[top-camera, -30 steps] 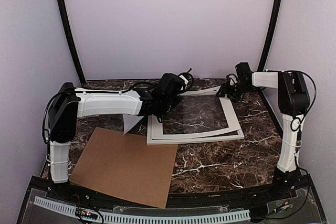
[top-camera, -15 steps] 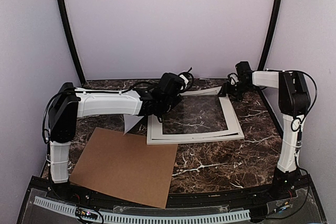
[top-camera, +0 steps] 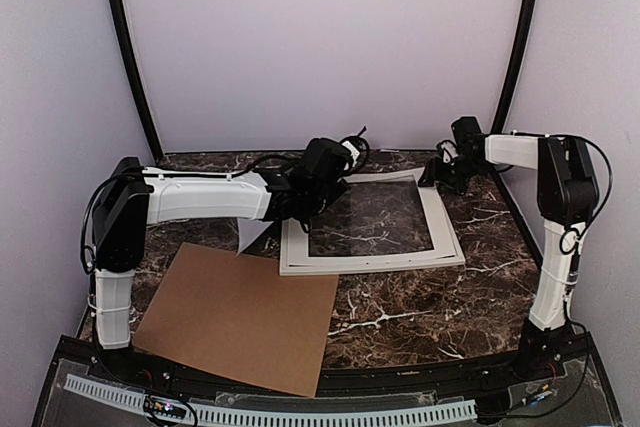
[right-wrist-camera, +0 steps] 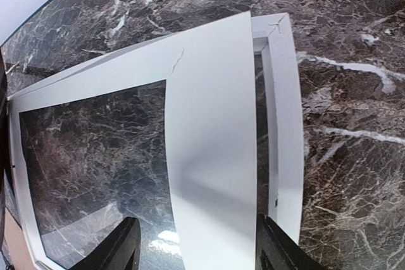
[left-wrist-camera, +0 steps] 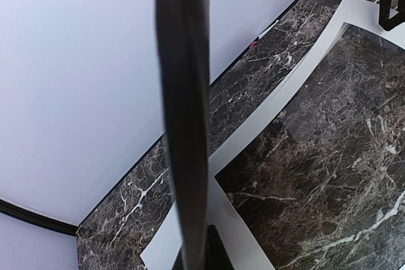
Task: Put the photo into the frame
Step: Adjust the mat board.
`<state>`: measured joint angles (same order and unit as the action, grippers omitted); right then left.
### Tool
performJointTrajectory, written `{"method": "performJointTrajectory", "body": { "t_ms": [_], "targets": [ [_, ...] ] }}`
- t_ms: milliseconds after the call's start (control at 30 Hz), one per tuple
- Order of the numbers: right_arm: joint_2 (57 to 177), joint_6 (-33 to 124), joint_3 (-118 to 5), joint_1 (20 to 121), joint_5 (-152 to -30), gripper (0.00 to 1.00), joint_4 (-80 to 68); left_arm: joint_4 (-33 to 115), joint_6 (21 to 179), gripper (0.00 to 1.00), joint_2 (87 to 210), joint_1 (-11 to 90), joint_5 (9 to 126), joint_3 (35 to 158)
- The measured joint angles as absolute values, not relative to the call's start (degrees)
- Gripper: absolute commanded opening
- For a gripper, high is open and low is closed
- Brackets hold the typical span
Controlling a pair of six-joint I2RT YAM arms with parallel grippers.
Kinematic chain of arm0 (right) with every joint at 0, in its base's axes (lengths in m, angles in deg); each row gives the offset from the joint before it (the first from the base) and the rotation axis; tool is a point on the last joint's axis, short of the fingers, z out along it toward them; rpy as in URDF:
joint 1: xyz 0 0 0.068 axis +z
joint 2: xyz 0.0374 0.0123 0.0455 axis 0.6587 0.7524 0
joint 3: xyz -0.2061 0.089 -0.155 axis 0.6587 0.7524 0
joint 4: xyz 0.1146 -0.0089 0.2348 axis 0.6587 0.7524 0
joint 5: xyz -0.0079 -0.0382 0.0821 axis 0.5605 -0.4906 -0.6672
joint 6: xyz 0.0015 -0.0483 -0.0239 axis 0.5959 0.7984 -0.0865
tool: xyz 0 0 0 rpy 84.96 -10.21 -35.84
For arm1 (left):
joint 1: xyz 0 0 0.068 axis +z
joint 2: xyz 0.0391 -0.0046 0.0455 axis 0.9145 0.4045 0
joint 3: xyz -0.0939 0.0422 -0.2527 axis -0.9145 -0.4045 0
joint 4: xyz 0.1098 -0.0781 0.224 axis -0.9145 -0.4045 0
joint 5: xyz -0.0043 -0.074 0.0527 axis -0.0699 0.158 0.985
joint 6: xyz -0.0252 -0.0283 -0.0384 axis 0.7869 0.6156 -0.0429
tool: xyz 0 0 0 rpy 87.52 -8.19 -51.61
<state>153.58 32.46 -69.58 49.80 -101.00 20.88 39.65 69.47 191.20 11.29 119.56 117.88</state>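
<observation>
I am watching the marble table [top-camera: 420, 322] | the frame [top-camera: 380, 266] is lying flat on it | the brown cardboard sheet [top-camera: 240, 317] is lying just near-left of the frame

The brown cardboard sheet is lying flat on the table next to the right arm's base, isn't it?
Not quite. The brown cardboard sheet does lie flat on the table, but next to the left arm and its base, not the right one. The top view shows it on the near left side.
</observation>
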Motion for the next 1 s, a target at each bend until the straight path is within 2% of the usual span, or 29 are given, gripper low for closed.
{"method": "performJointTrajectory", "body": {
  "t_ms": [200, 567, 1000],
  "targets": [
    [153.6, 33.6, -69.6, 49.8, -96.2, 0.69, 22.7, 39.7, 69.4, 0.0, 191.2, 11.3, 119.6, 117.9],
    [154.4, 34.4, -74.4, 50.6, -97.7, 0.68, 21.2, 40.1, 69.2, 0.0, 191.2, 11.3, 119.6, 117.9],
    [168.1, 32.7, -87.5, 53.8, -104.0, 0.65, 15.0, 40.2, 69.1, 0.0, 191.2, 11.3, 119.6, 117.9]
  ]
}}
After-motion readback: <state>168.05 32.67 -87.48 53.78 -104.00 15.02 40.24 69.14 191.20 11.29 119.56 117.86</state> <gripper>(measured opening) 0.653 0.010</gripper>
